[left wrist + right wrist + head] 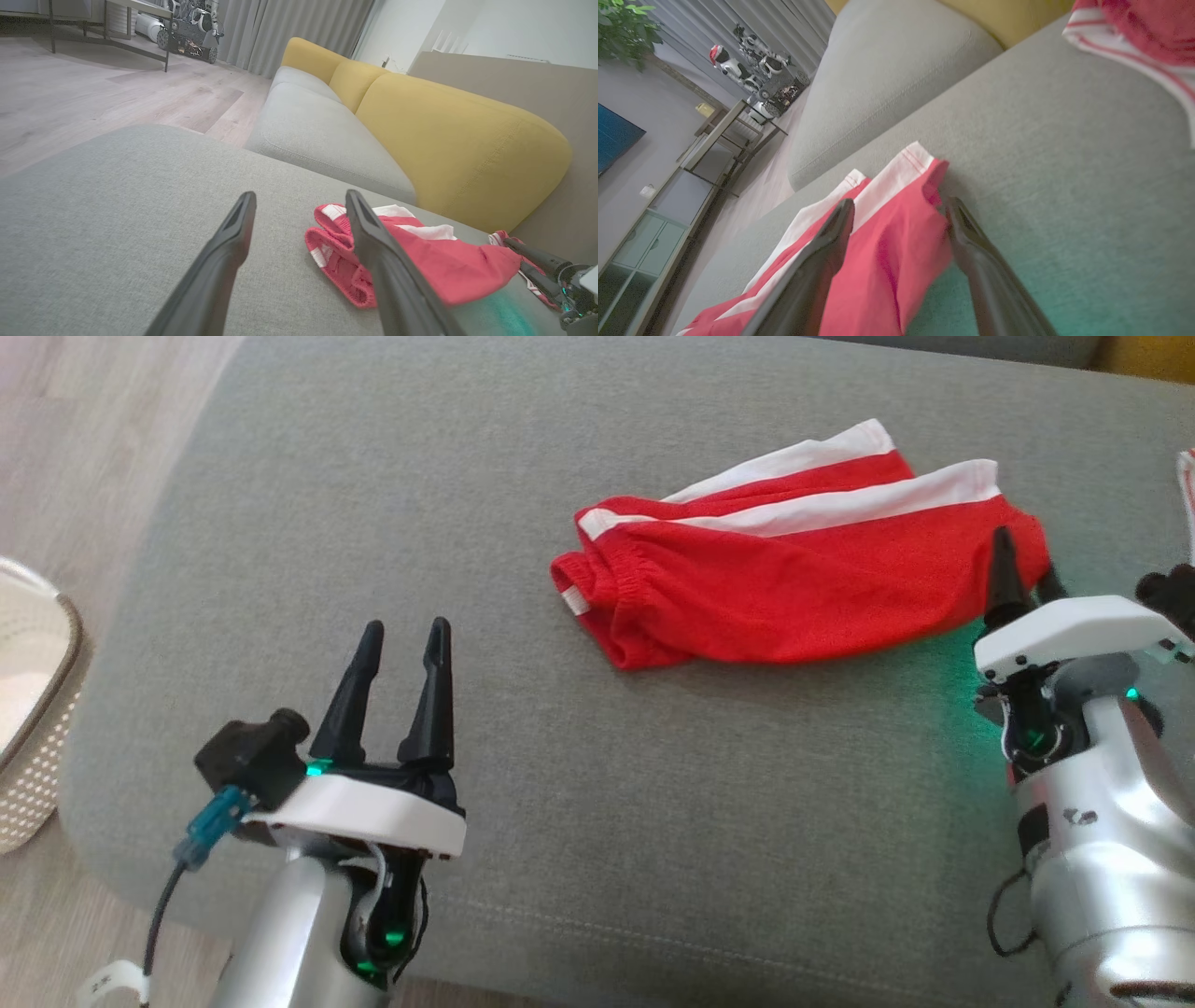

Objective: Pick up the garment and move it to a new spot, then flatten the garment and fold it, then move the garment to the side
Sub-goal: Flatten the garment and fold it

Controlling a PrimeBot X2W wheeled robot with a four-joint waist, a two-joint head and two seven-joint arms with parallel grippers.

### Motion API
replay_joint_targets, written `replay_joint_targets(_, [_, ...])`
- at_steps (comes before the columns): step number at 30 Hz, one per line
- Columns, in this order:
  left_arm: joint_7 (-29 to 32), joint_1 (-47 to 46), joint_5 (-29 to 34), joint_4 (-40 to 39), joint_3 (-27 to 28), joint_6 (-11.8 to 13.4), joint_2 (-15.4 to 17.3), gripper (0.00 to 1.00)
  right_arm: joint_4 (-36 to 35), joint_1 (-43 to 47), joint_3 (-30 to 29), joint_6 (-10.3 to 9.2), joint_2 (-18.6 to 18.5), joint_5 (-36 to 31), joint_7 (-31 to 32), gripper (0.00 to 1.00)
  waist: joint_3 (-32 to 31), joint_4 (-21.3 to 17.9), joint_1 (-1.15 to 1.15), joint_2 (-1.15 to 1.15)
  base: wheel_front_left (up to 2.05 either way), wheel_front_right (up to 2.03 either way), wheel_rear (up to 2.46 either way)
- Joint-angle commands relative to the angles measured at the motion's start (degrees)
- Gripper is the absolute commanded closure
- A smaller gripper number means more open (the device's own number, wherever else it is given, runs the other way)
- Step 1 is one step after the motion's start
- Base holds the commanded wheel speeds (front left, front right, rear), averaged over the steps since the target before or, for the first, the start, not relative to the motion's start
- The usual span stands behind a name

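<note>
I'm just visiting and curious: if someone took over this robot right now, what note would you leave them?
Left end effector: open, empty, above the grey cushion, apart from the red shorts.
Right end effector: open, fingers either side of the shorts' hem, not pinching.
Shorts: lying folded over on the cushion.
Done: the folding, it seems.
Left: probably shifting them to the side.

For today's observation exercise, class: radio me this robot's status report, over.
Left gripper open, off the cloth. Right gripper open, astride hem of red shorts. Shorts roughly folded on grey cushion. Nothing blocking.
</note>
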Motion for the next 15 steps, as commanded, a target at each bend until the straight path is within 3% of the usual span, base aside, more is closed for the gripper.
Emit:
replay_joint_targets(1, [-0.30,-1.26,-0.41,-2.30,2.11,0.04,0.43,0.00,-2.61,0.12,1.20,0.43,-0.15,-1.16,-1.71,0.00,-0.45,-0.74,0.00,0.00,0.00,0.00,0.00])
replay_joint_targets(15, [-0.30,-1.77,-1.08,-4.71,5.01,-0.43,0.43,0.00,-26.62,19.93,10.65,0.43,1.70,-6.29,-12.02,0.00,-0.16,-10.76,0.00,0.00,0.00,0.00,0.00])
